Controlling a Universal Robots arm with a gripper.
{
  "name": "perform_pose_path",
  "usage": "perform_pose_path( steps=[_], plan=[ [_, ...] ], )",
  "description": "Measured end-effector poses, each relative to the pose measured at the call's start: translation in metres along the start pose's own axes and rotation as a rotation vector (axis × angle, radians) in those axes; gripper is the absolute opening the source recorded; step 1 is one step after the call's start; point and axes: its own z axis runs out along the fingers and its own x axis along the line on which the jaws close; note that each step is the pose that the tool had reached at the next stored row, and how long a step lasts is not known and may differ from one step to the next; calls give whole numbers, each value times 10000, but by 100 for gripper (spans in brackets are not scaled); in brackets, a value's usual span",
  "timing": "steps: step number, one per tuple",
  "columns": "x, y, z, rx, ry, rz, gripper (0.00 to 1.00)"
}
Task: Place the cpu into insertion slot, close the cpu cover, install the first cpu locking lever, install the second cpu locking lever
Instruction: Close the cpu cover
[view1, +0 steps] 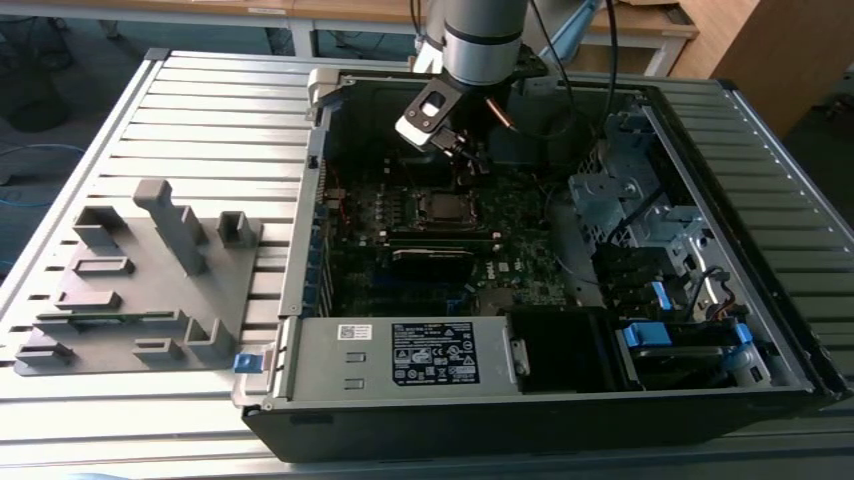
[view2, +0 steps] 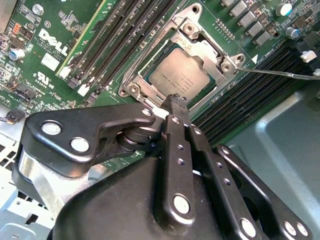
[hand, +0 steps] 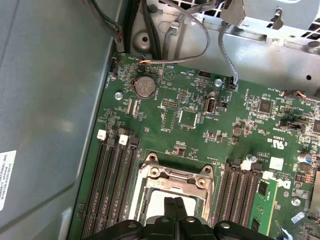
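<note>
exterior view, upper middle: gripper (view1: 465, 158), pressed together
second wrist view: tip at cpu cover (view2: 197, 32) rim
care: push best kept off the cpu (view2: 182, 75)

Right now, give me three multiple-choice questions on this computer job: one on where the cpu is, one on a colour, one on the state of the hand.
1. Where is the cpu?
A) in the insertion slot
B) on the grey tray
C) in mid-air

2. What colour is the circuit board?
A) blue
B) green
C) red

3. How is the hand?
A) wide open
B) shut
C) half open

Answers:
1 A: in the second wrist view, its grey top lies inside the slot's metal rim.
2 B: it is green in both wrist views.
3 B: in the first wrist view, its fingers meet with nothing between them.
</note>
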Motion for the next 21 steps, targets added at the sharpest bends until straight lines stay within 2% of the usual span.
perform_pose_path(
  steps=[5, 11, 21],
  plan=[
    [0, 0, 1, -9, 16, -360, 11],
    [0, -1, 3, -31, 49, -1147, 11],
    [0, -1, 7, -80, 130, -3011, 11]
  ],
)
